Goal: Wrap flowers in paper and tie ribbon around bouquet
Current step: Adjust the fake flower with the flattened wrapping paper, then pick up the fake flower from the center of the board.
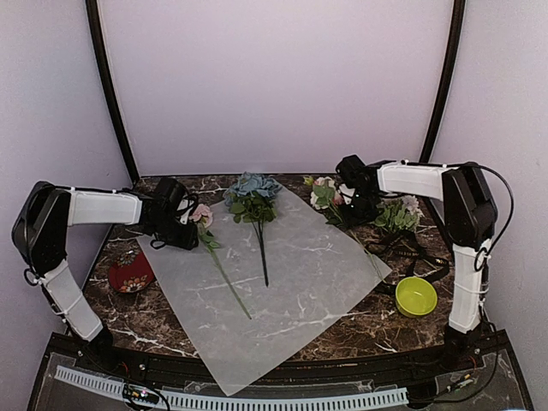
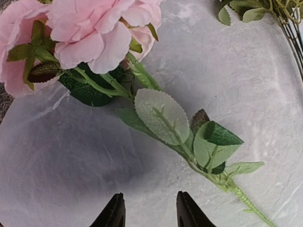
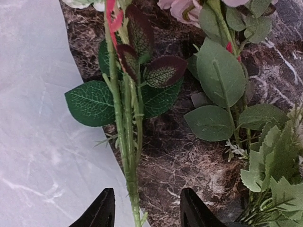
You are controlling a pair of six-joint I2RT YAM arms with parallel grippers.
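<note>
The paper [image 1: 282,282] lies flat on the table as a large frosted white sheet. On it rest a blue flower [image 1: 253,190] and a pink flower [image 1: 202,214], their stems pointing toward me. My left gripper [image 1: 190,227] hovers low over the paper beside the pink flower [image 2: 90,38]; its jaws [image 2: 149,197] are open with nothing between them. More pink flowers [image 1: 324,193] and greenery [image 1: 396,216] lie at the paper's right edge. My right gripper [image 1: 355,204] is open [image 3: 147,195] astride one green stem [image 3: 128,156], which stands near the left finger without being pinched. A thin black strip [image 1: 428,272], apparently the ribbon, lies right.
A red bowl [image 1: 130,276] sits left of the paper under my left arm. A lime-green bowl [image 1: 415,296] stands at the right front. The dark marble table [image 1: 368,321] shows around the sheet, whose near corner overhangs the front edge.
</note>
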